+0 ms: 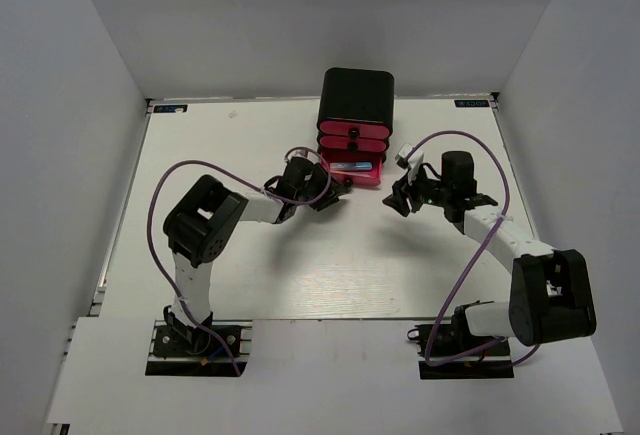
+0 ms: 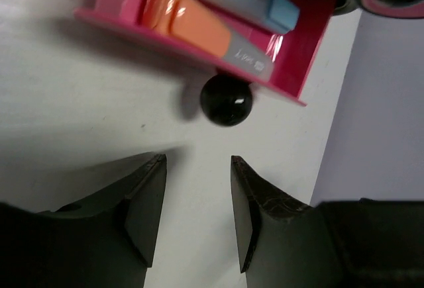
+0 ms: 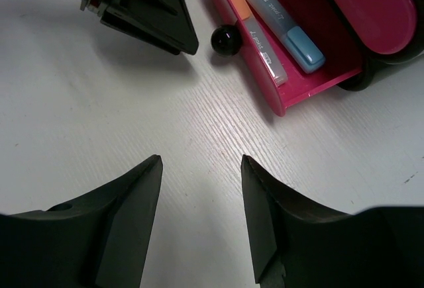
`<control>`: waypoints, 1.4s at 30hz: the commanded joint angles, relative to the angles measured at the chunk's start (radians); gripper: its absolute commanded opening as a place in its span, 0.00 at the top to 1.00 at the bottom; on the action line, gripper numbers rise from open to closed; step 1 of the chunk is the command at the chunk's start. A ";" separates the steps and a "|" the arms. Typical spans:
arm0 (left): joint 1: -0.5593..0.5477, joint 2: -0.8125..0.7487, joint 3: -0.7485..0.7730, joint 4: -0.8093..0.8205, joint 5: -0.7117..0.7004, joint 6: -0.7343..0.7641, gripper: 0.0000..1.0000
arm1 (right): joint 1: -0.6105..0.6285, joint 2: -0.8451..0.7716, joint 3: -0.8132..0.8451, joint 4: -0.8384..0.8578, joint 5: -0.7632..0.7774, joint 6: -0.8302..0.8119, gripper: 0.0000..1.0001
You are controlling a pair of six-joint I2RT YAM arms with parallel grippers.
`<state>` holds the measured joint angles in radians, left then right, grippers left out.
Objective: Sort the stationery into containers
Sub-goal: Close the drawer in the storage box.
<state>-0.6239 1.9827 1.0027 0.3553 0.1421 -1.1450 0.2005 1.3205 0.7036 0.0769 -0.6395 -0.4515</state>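
Sorting looks nearly done imo: orange tube [image 2: 192, 20] and blue tube [image 3: 283, 24] lie in the pulled-out bottom drawer [image 3: 318, 89], left gripper [image 2: 197, 202] just off its knob [image 2: 226, 99] and right gripper [image 3: 201, 195] near its front both parted and empty, so probably only closing remains.

bottom pink drawer [image 3: 311, 91]: stands open before me | inside: orange tube [image 3: 255, 33], blue tube [image 3: 291, 26], flat, side by side | upper drawers [image 1: 353, 136]: closed
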 commanded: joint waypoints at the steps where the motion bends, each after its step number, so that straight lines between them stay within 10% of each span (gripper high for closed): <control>1: -0.002 0.010 0.057 0.057 -0.022 0.011 0.46 | -0.007 -0.024 0.004 0.017 -0.014 0.007 0.43; 42: -0.002 0.119 0.134 0.258 -0.113 0.053 0.64 | -0.030 -0.015 -0.004 0.006 -0.019 -0.016 0.43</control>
<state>-0.6266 2.1063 1.1099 0.5434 0.0486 -1.1027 0.1764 1.3209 0.7036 0.0765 -0.6399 -0.4568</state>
